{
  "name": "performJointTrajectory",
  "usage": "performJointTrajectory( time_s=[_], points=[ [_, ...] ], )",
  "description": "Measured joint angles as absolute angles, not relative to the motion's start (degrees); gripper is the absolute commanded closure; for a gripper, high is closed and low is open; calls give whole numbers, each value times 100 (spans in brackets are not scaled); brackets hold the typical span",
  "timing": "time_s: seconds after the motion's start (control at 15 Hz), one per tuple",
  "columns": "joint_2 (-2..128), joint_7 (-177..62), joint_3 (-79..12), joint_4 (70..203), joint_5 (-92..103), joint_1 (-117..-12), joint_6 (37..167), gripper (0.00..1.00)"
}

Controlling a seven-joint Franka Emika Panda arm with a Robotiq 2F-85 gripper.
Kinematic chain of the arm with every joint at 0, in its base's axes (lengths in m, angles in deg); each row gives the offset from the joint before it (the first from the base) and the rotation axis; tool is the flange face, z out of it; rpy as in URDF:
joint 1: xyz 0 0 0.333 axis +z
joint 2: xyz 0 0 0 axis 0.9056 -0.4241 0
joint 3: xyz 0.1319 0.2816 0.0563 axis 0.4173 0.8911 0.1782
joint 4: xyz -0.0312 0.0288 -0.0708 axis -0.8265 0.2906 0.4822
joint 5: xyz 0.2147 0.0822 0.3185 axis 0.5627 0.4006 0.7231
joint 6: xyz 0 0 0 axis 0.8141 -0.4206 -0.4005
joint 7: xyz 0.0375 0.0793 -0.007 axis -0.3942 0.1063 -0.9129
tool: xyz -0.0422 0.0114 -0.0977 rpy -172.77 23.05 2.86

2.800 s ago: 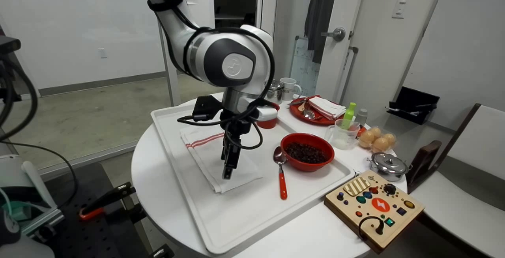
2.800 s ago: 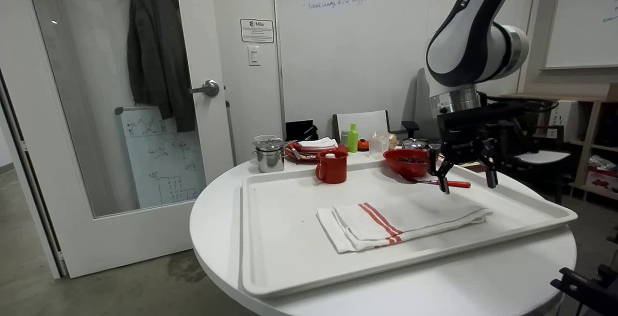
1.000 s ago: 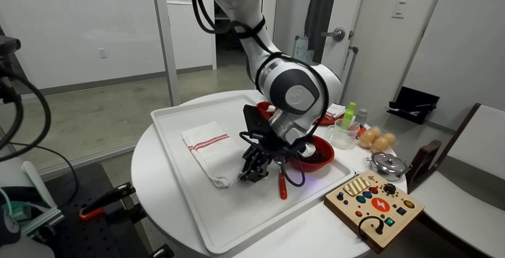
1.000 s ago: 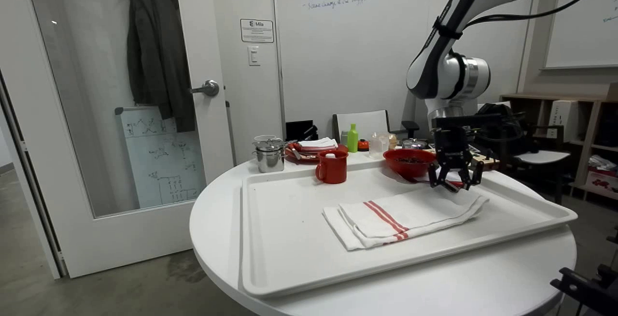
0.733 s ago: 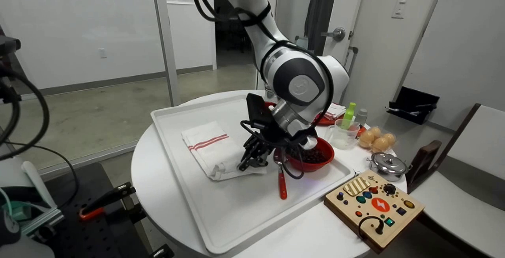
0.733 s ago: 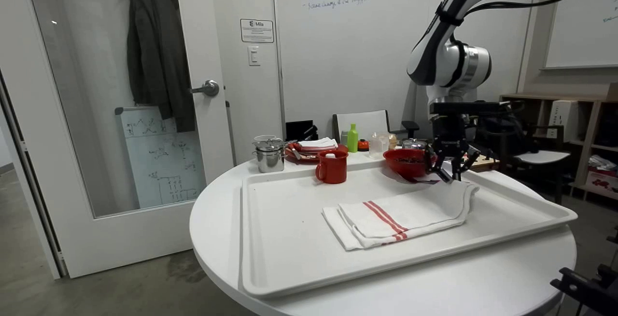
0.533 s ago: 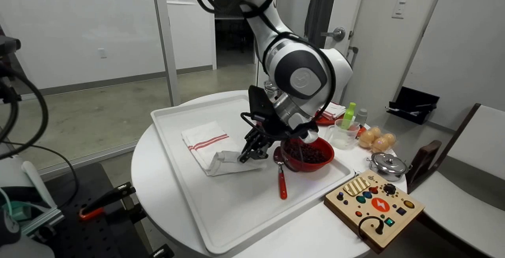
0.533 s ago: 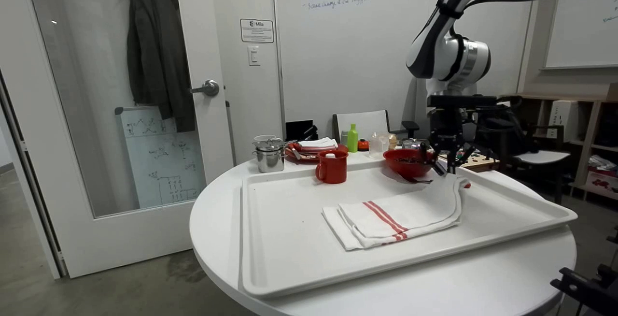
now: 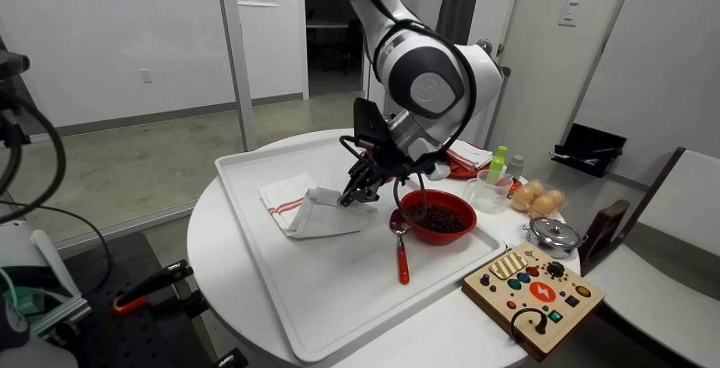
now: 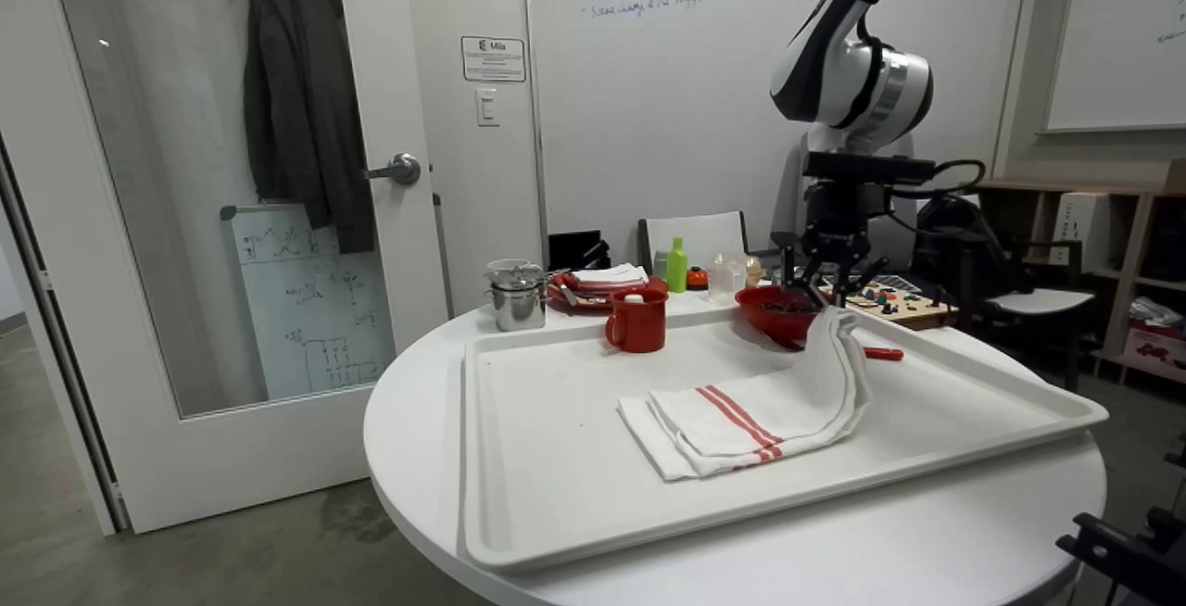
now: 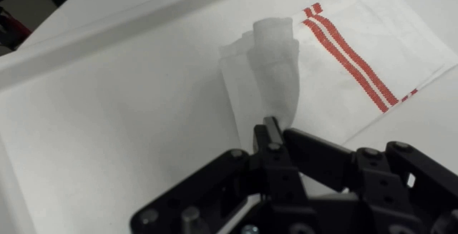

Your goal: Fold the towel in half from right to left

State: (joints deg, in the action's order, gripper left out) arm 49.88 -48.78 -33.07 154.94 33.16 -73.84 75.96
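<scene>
Towel (image 10: 788, 411): on the white tray (image 10: 547, 458); in an exterior view the striped left portion lies flat and the right end stands raised.
Gripper (image 11: 279, 126): fingertips together, pinching the edge of the raised end above the tray.
Weight: judged light; lifting force should be minor.
Stiffness: judged soft and limp; the raised end curves up from the tray, and its unheld side curls in the wrist view.
Layers: more than one thickness shows along the near edge; the number held cannot be told. Layers may slide apart if only the upper ones are caught.
Surface: woven cloth, judged low slip risk; not fragile, but liable to crease.
Hold point: pinch appears near the middle of the short edge, with cloth showing to both sides; judged suitable, provided all layers are taken. Corners are unsupported and may droop.
Clearance: red bowl (image 9: 444, 238) and spoon (image 9: 403, 264) also on the tray, apart from the towel.
</scene>
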Motion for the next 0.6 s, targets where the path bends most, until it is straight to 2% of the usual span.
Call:
performJointTrajectory(
  time_s=[0.6],
  points=[
    [5387,-4794,-2966,15649,3322,-6854,7588,91]
  ],
)
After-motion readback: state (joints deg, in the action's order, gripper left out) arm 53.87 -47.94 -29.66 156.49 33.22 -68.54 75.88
